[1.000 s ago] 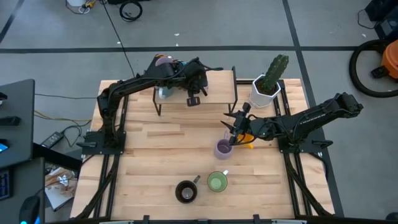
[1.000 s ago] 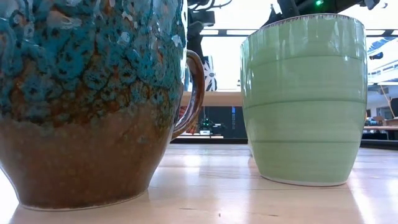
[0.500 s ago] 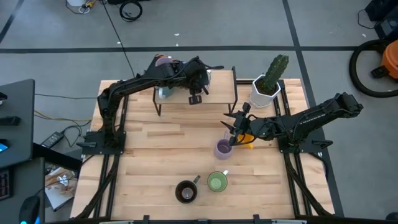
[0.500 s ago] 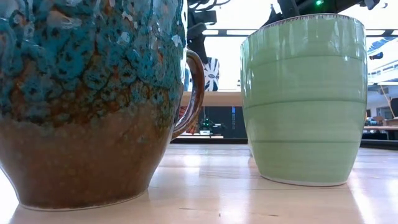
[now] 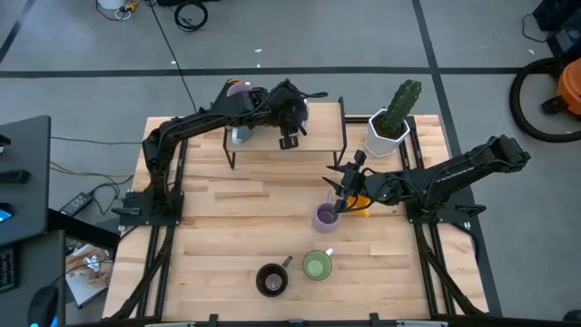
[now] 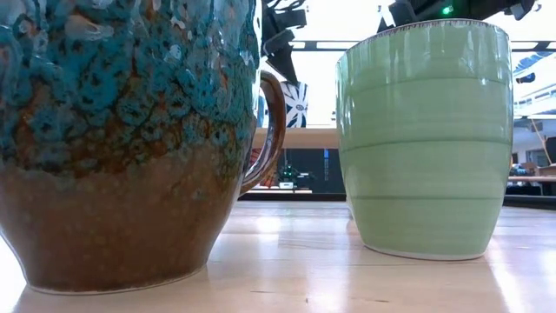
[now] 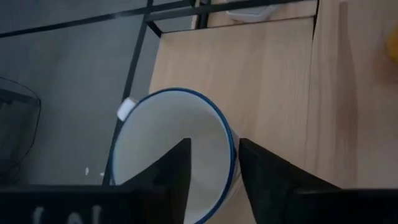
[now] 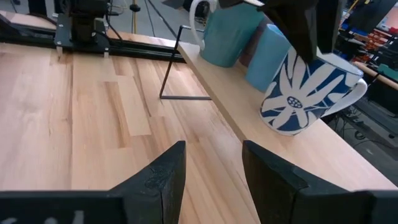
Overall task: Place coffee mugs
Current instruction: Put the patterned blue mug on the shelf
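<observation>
From above, the left claw (image 5: 289, 138) hides the white mug with blue flowers (image 8: 309, 93) standing upright on the far shelf (image 5: 322, 123); its own camera shows the fingers (image 7: 171, 180) parted astride the rim, not clamping. The right claw (image 5: 338, 193) hovers part-open, empty, over the lilac mug (image 5: 325, 217) mid-bench (image 5: 227, 227). No writing is readable.
</observation>
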